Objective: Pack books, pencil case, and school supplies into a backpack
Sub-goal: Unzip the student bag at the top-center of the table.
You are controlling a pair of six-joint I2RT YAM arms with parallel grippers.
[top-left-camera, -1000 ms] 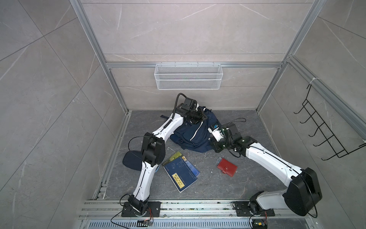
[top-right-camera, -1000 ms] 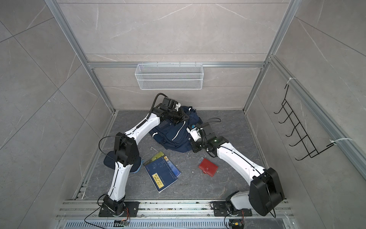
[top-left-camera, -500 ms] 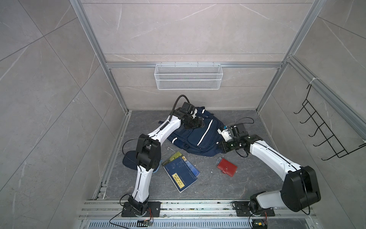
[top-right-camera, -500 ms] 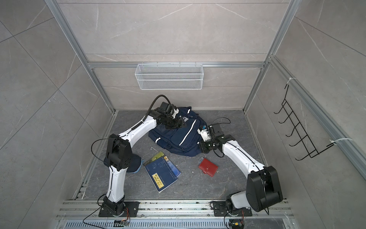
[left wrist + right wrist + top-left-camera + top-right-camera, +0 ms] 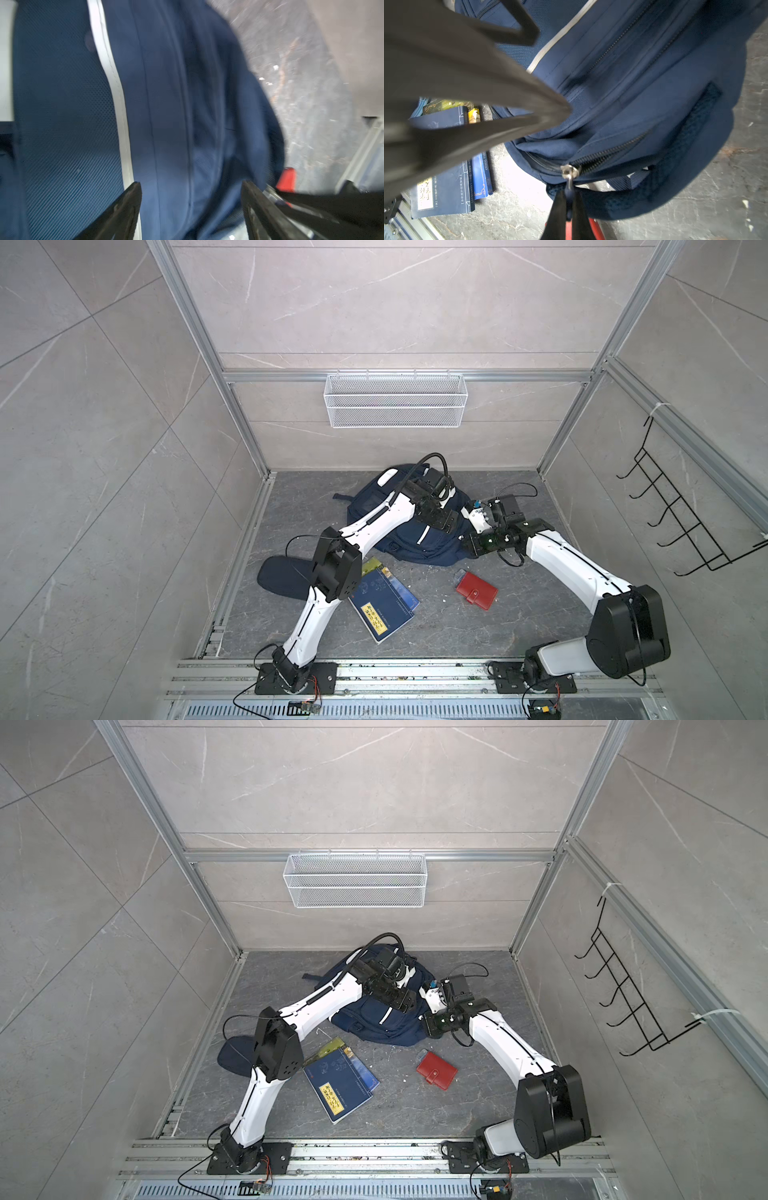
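The right gripper [image 5: 568, 194] is clamped on the zipper pull [image 5: 569, 173] of the backpack [image 5: 643, 87], with the tab pinched between its jaw tips; on one side of the slider the teeth stand apart a short way and on the other they are meshed, so I judge the bag mostly shut and opening it to be the step in hand; a strip of red shows right under this gripper, the red case [image 5: 476, 593], lying on the floor [image 5: 436, 635] just beside it and clear of the bag; across the bag and close by, the left gripper [image 5: 190, 184] has its jaws spread wide and holds nothing; it sits over the navy cloth beside a white stripe, and I cannot tell whether it touches; farther from both grippers the books [image 5: 384, 601] lie stacked askew on the floor; farthest is the pencil case [image 5: 282, 574], partly hidden behind the left arm; nothing is packed yet.

The pinch on the tab is narrow, so a hard or slanted pull could slip it free; with nothing pinning the soft bag, it may slide along instead of unzipping; loose cloth could jam the slider; the red case could get knocked; the two grippers are near enough to collide.
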